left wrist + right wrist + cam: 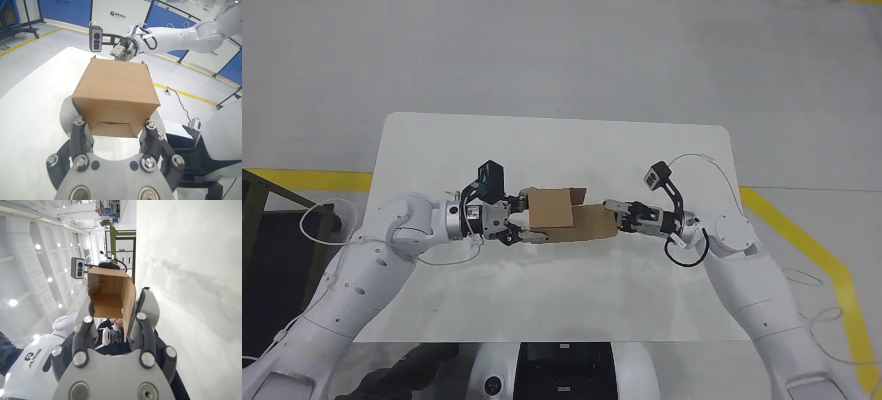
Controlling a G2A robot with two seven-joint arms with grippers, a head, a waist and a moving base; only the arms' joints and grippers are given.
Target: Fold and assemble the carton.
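A brown carton (554, 208) is held above the middle of the white table (542, 140), lying on its side between my two grippers. My left gripper (520, 222) is shut on the carton's closed, tucked end (113, 128), one finger on each side. The opposite end is open, and its hollow inside (105, 294) faces my right gripper (115, 306). That gripper is open, with a long side flap (128, 306) standing between its fingers, close against one finger (147, 308). From the left wrist, the right gripper (120, 52) appears just beyond the carton's far edge.
The table's surface (34, 98) around the carton is bare. Yellow floor lines (802, 230) run past both table sides. A dark green and black unit (262, 230) stands on the floor off the table's left edge.
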